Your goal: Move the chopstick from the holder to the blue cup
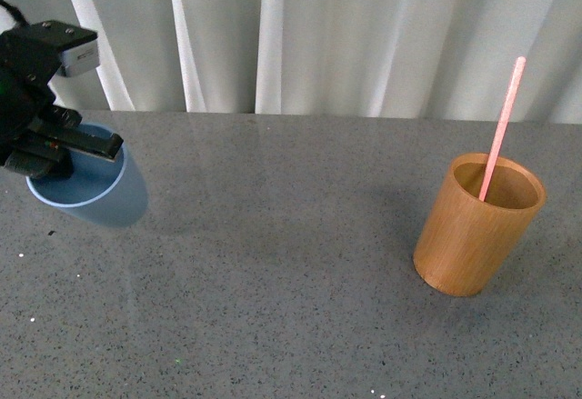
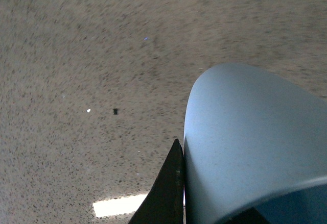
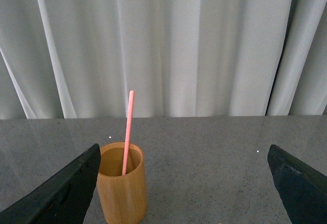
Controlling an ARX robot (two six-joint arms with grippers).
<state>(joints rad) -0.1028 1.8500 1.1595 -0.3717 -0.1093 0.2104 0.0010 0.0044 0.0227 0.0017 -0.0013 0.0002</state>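
Observation:
The light blue cup (image 1: 102, 195) is at the far left of the grey table, tilted with its mouth toward me. My left gripper (image 1: 56, 152) is shut on its rim. In the left wrist view the blue cup (image 2: 245, 147) fills the near side, with one dark finger (image 2: 166, 196) pressed on its outer wall. The orange-brown holder (image 1: 473, 228) stands upright at the right with the pink chopstick (image 1: 503, 126) leaning in it. My right gripper (image 3: 184, 193) is open and empty. The holder (image 3: 122, 196) and the chopstick (image 3: 127, 127) stand ahead of it, close to its finger (image 3: 61, 196).
The grey speckled table (image 1: 291, 281) runs back to an edge in front of a white curtain (image 1: 318, 35). The two cups stand far apart on it.

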